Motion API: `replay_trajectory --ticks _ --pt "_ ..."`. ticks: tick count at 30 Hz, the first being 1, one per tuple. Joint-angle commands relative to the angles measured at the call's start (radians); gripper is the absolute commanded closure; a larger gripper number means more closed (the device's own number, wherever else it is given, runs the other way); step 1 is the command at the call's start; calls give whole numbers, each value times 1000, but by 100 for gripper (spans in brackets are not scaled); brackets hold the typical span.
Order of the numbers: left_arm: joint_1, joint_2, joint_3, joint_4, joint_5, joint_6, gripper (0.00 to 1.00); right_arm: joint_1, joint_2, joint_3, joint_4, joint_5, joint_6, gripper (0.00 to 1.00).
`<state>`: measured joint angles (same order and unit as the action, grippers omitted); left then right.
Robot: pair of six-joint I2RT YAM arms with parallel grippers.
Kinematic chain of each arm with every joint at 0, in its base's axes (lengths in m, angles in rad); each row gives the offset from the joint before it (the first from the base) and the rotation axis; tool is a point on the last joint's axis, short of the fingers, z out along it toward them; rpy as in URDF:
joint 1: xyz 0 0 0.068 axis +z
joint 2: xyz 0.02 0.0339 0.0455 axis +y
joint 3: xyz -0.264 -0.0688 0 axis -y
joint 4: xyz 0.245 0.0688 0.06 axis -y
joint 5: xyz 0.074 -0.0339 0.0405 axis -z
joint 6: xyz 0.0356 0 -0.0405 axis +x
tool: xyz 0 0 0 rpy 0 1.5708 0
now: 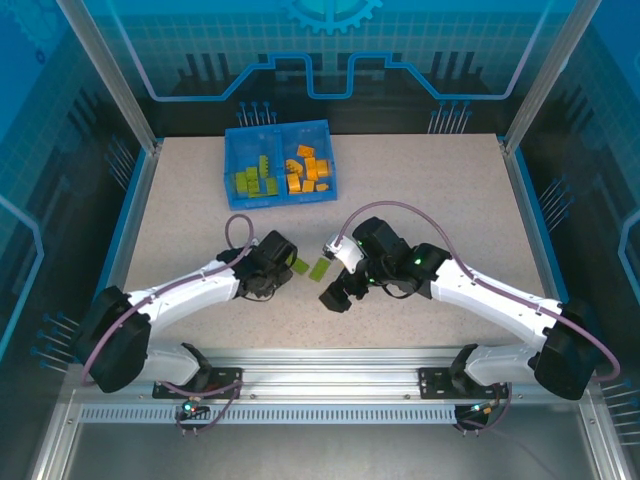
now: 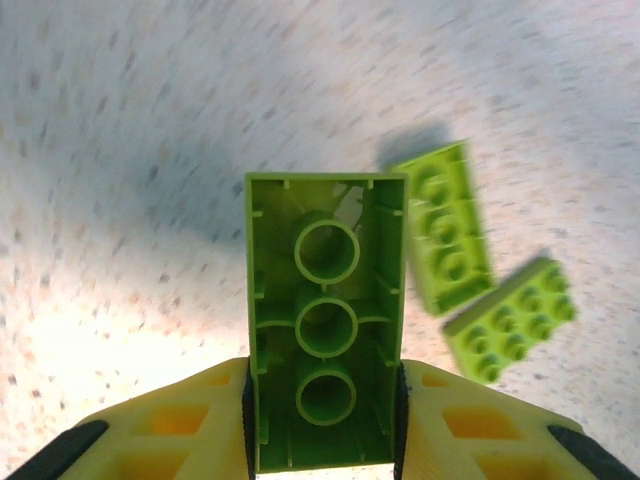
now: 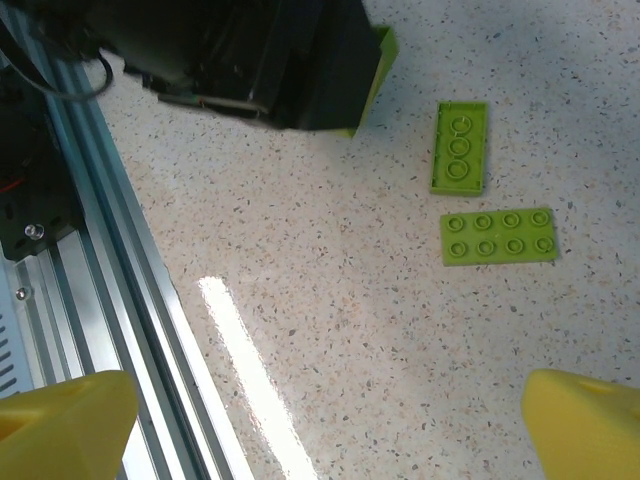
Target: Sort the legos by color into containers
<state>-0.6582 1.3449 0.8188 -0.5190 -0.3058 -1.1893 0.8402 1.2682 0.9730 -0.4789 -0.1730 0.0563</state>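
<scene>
The left gripper (image 2: 325, 405) is clenched on a lime green brick (image 2: 325, 300), pinching only its near end, about mid-width of the desk (image 1: 440, 200) and closer to its near edge; with so much overhang the brick may swivel or slip out on the way to the tray (image 1: 255, 148) at the far edge; released late, it could land among the orange bricks (image 1: 308, 170) in the right compartment instead of with the sorted green bricks (image 1: 255, 182) in the left; the right gripper (image 3: 320, 425) gapes wide and empty near two loose green bricks (image 3: 460, 147); the arms, close together, could collide there.
</scene>
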Motion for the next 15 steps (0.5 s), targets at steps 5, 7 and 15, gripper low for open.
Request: replay_trajectory --ticks 5,7,15 --pt "146 -14 214 -3 -100 361 64 17 -41 42 11 25 19 0" --pt "201 26 258 60 -91 462 64 17 -51 39 12 37 24 0" --pt "358 350 571 115 -39 660 64 22 -106 26 0 45 50 0"
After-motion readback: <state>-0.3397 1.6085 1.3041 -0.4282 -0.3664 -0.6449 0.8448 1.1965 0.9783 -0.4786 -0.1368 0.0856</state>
